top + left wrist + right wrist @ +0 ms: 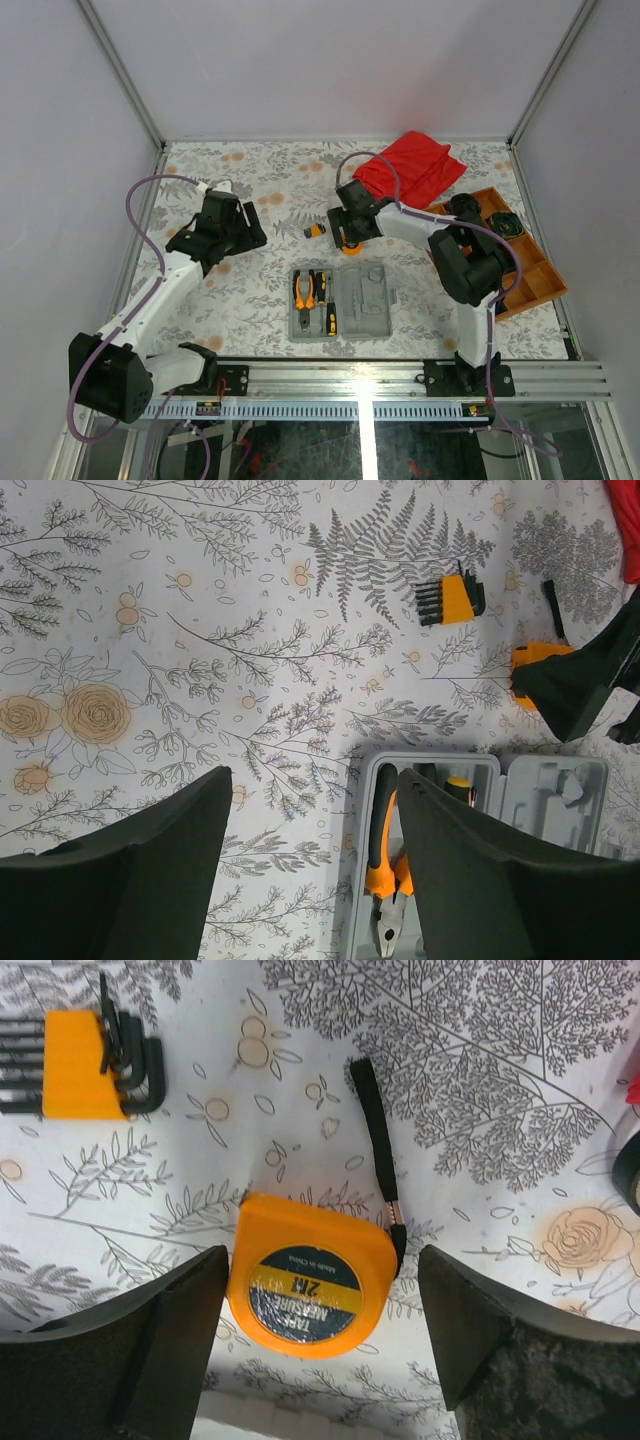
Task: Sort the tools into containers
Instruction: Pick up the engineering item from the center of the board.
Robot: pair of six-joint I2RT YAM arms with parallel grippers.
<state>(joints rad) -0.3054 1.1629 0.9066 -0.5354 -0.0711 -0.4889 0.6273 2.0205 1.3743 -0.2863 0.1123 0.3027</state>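
The floral table (250, 180) carries a grey case (375, 312), tape measure (312, 1275), hex keys (75, 1065), red cloth (412, 165) (crumpled) and orange tray (538, 283).

Orange tape measure (312, 1278), grey case (372, 300), floral-patterned white tablecloth (260, 180).

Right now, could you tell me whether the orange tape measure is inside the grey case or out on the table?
Out: the tape measure lies flat on the floral table, outside the grey case.
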